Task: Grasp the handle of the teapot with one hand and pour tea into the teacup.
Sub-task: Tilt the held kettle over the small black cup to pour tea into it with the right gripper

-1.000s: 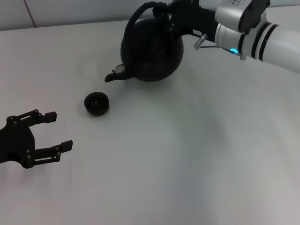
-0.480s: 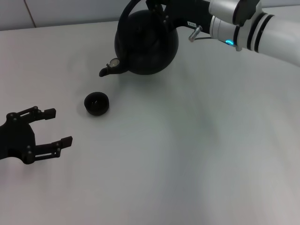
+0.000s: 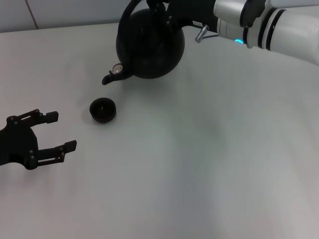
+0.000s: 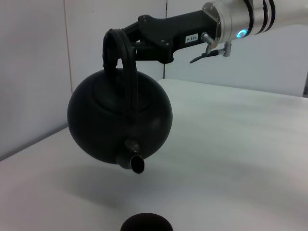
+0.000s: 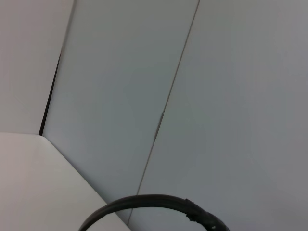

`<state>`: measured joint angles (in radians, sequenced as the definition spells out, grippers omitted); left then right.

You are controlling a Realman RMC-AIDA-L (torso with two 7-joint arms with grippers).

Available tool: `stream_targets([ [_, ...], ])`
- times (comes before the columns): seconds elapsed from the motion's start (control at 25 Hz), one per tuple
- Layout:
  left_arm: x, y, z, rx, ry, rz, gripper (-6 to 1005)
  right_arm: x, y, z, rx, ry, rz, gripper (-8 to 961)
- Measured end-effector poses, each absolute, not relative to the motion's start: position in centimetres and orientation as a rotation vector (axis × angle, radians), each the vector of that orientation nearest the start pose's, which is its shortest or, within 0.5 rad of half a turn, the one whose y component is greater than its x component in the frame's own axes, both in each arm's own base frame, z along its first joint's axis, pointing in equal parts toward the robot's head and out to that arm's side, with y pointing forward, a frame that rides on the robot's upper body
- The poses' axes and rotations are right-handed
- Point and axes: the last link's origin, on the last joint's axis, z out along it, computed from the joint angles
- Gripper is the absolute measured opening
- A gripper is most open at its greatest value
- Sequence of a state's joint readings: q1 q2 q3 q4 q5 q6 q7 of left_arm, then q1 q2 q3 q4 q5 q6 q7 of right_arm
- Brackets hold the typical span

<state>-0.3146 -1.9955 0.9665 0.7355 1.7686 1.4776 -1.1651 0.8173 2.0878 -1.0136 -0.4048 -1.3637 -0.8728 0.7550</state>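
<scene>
The matte black teapot [image 3: 149,45] hangs in the air at the back of the table, its spout [image 3: 112,77] tipped down to the left. My right gripper [image 3: 164,6], on the silver-and-white arm, is shut on the arched handle [image 3: 127,17]. The left wrist view shows the teapot [image 4: 120,120] clear of the table, the handle [image 4: 122,57] clamped by the right gripper [image 4: 131,41]. The tiny dark teacup [image 3: 102,109] sits on the table, in front of and below the spout [image 4: 135,164]; its rim [image 4: 147,224] is just visible. No tea shows. My left gripper [image 3: 61,131] rests open at the left.
The white table [image 3: 199,164] stretches bare to the right and front. A pale panelled wall [image 5: 192,96] stands behind it. The handle's arc [image 5: 154,199] crosses the right wrist view's lower edge.
The right gripper has carried the teapot leftward and higher, bringing the spout nearer over the teacup. The left gripper has barely shifted.
</scene>
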Motion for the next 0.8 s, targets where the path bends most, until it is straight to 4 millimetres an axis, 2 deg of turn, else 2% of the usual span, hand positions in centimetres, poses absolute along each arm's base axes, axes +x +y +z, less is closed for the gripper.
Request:
stream_targets([
  [0.44,-30.7,30.1,1.8,-2.661,-0.379,-0.516,854,16.6,44.8,-4.0,-2.345,-0.068,0.475,109],
  [0.8,-30.6,30.1,1.7,-2.661,-0.377,-0.518,854,16.2,45.0,-4.0,-2.346,-0.093,0.467,110],
])
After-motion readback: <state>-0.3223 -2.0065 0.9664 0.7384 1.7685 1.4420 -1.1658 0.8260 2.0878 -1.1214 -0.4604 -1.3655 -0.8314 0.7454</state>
